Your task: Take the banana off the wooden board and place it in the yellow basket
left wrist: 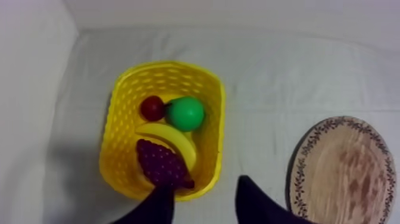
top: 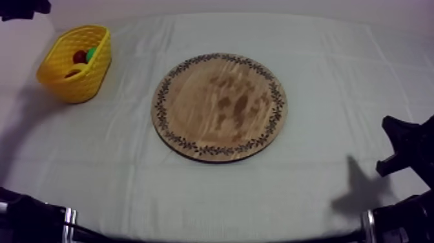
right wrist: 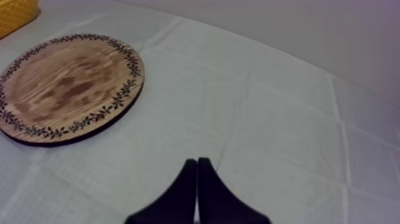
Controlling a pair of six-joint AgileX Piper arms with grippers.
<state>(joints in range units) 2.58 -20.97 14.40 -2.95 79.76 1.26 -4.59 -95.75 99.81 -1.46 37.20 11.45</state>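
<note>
The banana [left wrist: 169, 138] lies inside the yellow basket [left wrist: 122, 89], between a dark bunch of grapes [left wrist: 161, 164] in front and a small red fruit [left wrist: 152, 108] and a round green fruit [left wrist: 186, 113] behind. My left gripper [left wrist: 205, 205] hovers above the basket's near rim, open, with nothing between its fingers. In the top view the basket [top: 64, 81] stands at the far left, and the round wooden board [top: 219, 106] at the middle is bare. My right gripper [right wrist: 196, 179] is shut on nothing, over the cloth to the right of the board [right wrist: 68, 86].
My left arm [top: 22, 6] comes in at the far left corner above the basket. My right arm [top: 407, 148] sits low at the right edge. The cloth around the board carries nothing else.
</note>
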